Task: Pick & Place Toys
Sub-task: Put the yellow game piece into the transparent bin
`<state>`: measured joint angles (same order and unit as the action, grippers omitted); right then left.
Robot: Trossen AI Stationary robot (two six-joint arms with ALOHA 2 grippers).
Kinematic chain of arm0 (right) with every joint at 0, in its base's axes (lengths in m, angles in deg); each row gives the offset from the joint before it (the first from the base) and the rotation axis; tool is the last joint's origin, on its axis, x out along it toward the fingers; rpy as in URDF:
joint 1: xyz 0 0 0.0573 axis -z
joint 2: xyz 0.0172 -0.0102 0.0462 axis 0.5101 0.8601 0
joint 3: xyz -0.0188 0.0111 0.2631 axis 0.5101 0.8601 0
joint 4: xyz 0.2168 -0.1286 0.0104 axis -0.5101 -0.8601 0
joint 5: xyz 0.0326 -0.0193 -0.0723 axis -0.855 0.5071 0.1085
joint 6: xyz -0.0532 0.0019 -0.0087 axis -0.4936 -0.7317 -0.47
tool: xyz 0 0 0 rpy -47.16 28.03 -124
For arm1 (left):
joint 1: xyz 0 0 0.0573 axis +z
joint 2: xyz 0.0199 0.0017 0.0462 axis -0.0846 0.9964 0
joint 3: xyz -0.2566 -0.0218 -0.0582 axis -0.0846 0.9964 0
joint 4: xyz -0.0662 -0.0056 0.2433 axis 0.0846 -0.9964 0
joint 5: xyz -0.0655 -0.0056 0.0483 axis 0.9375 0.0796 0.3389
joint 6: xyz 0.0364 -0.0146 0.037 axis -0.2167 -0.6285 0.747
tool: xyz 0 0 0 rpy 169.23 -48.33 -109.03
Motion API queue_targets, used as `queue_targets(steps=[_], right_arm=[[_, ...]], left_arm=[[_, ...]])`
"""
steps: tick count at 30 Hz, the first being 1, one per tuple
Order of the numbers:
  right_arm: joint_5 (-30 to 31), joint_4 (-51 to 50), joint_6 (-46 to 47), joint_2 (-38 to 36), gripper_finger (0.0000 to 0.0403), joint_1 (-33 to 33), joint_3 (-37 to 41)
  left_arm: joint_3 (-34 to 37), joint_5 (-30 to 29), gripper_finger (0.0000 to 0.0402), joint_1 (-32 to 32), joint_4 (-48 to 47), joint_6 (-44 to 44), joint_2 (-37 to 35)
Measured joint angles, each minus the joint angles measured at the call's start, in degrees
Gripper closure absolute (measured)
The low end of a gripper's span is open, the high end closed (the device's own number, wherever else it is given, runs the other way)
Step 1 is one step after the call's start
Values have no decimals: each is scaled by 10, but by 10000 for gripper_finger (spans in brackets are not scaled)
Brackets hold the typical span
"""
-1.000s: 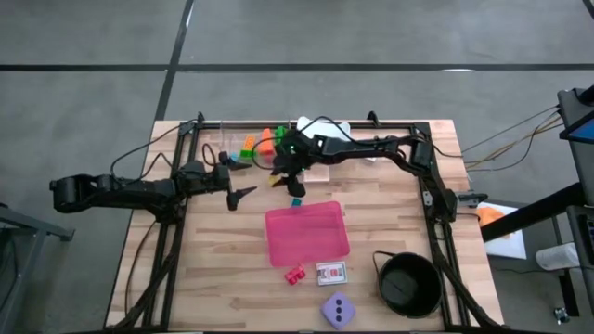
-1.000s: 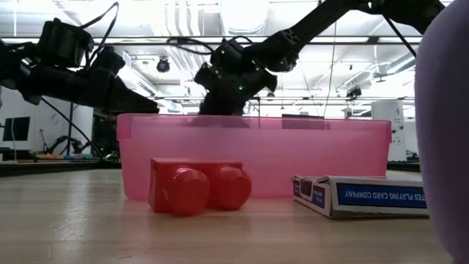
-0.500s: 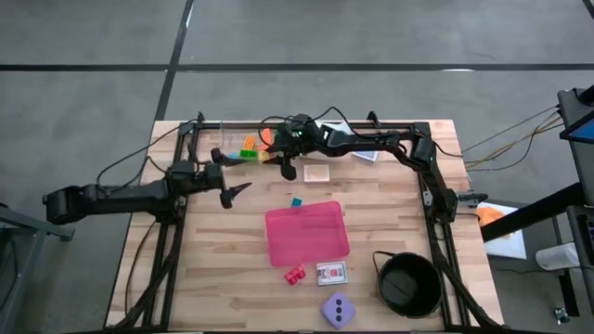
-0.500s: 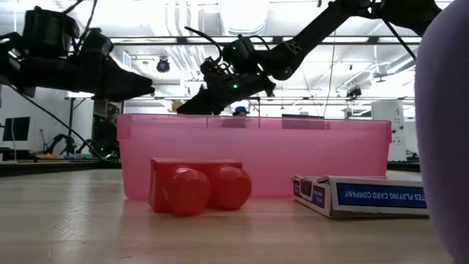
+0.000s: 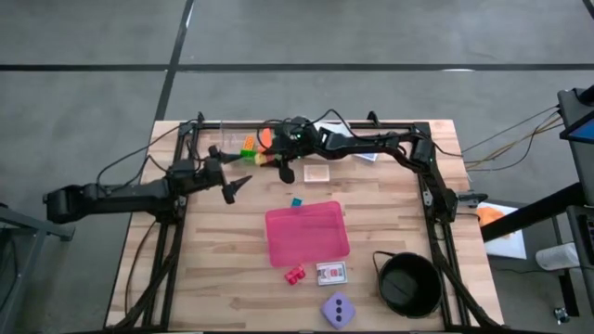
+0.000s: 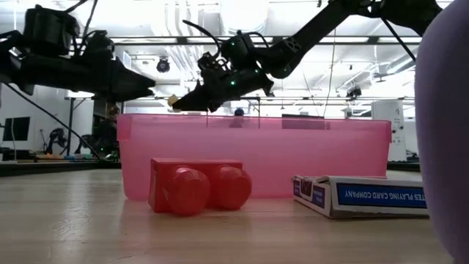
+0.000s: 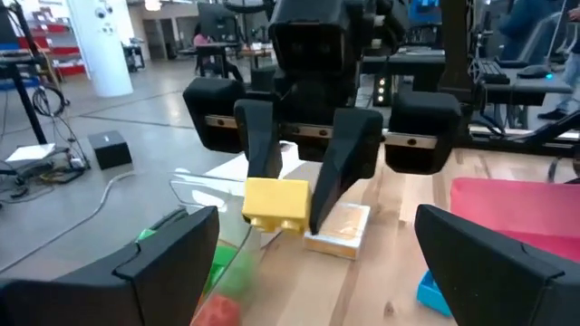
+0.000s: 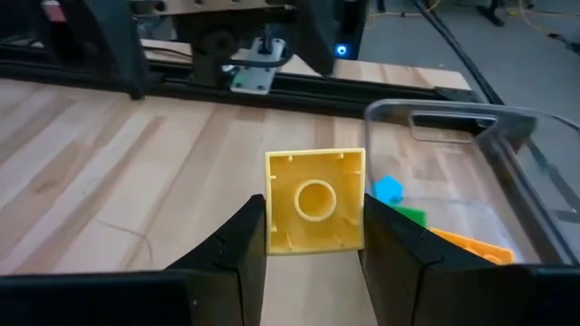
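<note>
My right gripper (image 8: 315,210) is shut on a yellow brick (image 8: 315,201) and holds it above the table's far left part, beside a clear container (image 8: 471,172). That container holds green, orange and blue bricks (image 5: 249,145). My left gripper (image 5: 232,178) hangs open just left of there, facing the yellow brick (image 7: 276,205) with nothing between its fingers. A blue brick (image 5: 296,201) lies on the wood behind the pink tray (image 5: 306,234). A red brick (image 5: 295,275) and a lilac die (image 5: 338,309) rest on the table near its front edge. My right gripper pinches the yellow brick by two opposite side walls (image 8: 271,217) between its two fingers. The fingers come from the table's right, slanting a little downward. The brick is lifted clear of the table, with its hollow underside toward the wrist camera.
A black round bowl (image 5: 406,283) stands at the near right. A playing-card box (image 5: 331,273) lies beside the red brick, and a small pale card (image 5: 317,173) lies under the right arm. Black frame rails (image 5: 176,223) run along the table's sides.
My right gripper has carried the yellow brick up and toward the far left, to the clear container, tipping somewhat closer to level. My left gripper has risen a little and drawn back toward the left edge, staying open.
</note>
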<state>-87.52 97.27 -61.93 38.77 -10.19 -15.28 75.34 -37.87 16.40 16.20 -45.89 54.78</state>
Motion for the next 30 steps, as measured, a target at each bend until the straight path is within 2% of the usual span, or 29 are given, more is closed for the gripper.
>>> queue_targets(steps=[7,13,22,26,30], right_arm=[[-15,-1,-4,0,270,-1,2],[-26,-10,-13,0,270,-1,2],[-26,-22,-18,0,270,-1,2],[-27,-23,-19,0,270,-1,3],[-27,-23,-19,0,270,-1,3]], left_arm=[[-53,8,25,0,-2,36,95],[-119,14,25,5,-65,67,159],[-150,-1,27,14,-118,89,187],[-150,-1,52,14,-118,90,186],[-150,-1,106,14,-119,95,185]])
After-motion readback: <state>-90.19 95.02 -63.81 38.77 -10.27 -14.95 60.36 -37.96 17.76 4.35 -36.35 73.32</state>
